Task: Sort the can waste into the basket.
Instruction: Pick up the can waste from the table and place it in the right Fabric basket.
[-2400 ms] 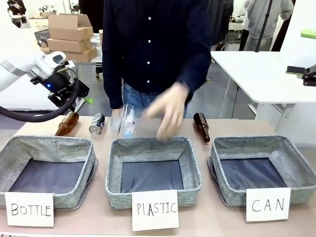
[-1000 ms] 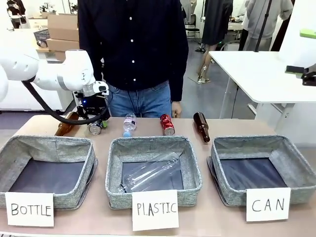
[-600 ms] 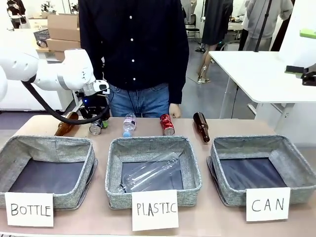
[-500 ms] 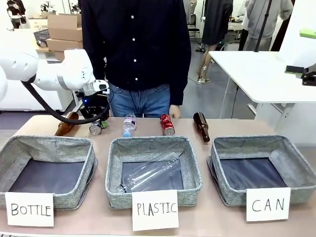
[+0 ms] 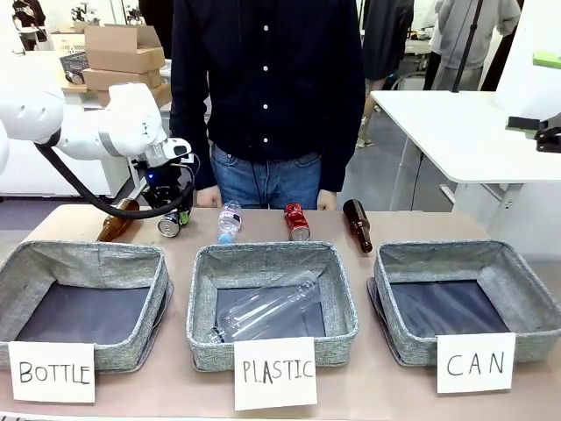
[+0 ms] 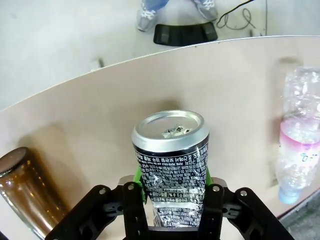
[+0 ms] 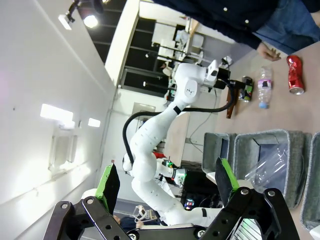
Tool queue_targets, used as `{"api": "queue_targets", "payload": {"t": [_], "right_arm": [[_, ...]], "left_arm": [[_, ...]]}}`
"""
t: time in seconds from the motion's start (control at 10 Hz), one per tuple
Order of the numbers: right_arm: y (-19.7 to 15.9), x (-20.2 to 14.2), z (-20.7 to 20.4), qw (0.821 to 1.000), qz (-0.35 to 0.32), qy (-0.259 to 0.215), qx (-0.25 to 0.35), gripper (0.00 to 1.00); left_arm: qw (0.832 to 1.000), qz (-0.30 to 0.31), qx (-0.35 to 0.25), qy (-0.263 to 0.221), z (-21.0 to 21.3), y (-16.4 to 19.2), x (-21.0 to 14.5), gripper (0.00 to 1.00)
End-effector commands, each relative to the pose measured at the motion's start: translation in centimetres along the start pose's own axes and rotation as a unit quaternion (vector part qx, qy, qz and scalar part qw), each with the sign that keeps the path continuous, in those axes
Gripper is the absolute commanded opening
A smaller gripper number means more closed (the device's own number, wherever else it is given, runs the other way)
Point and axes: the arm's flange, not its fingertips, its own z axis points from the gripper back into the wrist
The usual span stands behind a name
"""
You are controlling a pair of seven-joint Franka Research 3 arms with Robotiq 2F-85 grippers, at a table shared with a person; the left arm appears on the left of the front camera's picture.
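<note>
L claw (image 6: 172,192) clenched on dark can (image 6: 171,150), pads across its mid-body, approx 10 o'clock on bench (image 5: 421,226). Thin, light, dented, prob. slick: squeeze sides gently. Red can (image 5: 296,221) lies at 12, CAN basket (image 5: 531,303) at 4. R claw (image 7: 165,185) released.

Behind the left basket (image 5: 88,253) is one can (image 5: 169,224), behind the middle basket (image 5: 263,255) another can (image 5: 296,221), the CAN basket (image 5: 456,254) rightmost.

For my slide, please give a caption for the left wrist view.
Left gripper shut on a dark can, between a brown bottle and a plastic bottle on the table.
</note>
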Motion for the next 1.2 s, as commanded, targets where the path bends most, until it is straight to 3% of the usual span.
{"api": "queue_targets", "payload": {"t": [0.0, 0.1, 0.2, 0.4, 0.7, 0.8, 0.9, 1.1], "right_arm": [[0.1, 0.3, -0.4, 1.000, 0.013, -0.005, 0.012, 1.00], [0.1, 0.3, -0.4, 1.000, 0.013, -0.005, 0.012, 1.00], [0.1, 0.3, -0.4, 1.000, 0.013, -0.005, 0.012, 1.00], [0.1, 0.3, -0.4, 1.000, 0.013, -0.005, 0.012, 1.00], [0.1, 0.3, -0.4, 1.000, 0.013, -0.005, 0.012, 1.00], [0.1, 0.3, -0.4, 1.000, 0.013, -0.005, 0.012, 1.00], [0.1, 0.3, -0.4, 1.000, 0.013, -0.005, 0.012, 1.00], [0.1, 0.3, -0.4, 1.000, 0.013, -0.005, 0.012, 1.00]], "left_arm": [[0.999, 0.000, -0.030, -0.019, 2.0, 0.2, -2.3, 0.00], [0.996, -0.006, -0.078, -0.034, 4.9, -0.1, -4.7, 0.00], [0.986, -0.038, -0.152, -0.056, 9.5, -0.5, -10.0, 0.00], [0.954, -0.154, -0.230, -0.112, 15.5, -1.2, -21.1, 0.00], [0.888, -0.345, -0.274, -0.135, 14.7, -2.7, -33.2, 0.00], [0.882, -0.343, -0.269, -0.181, 13.6, -2.4, -35.0, 0.00], [0.913, -0.271, -0.271, -0.142, 16.3, -3.6, -29.0, 0.00], [0.913, -0.271, -0.271, -0.142, 16.3, -3.6, -29.0, 0.00]]}}
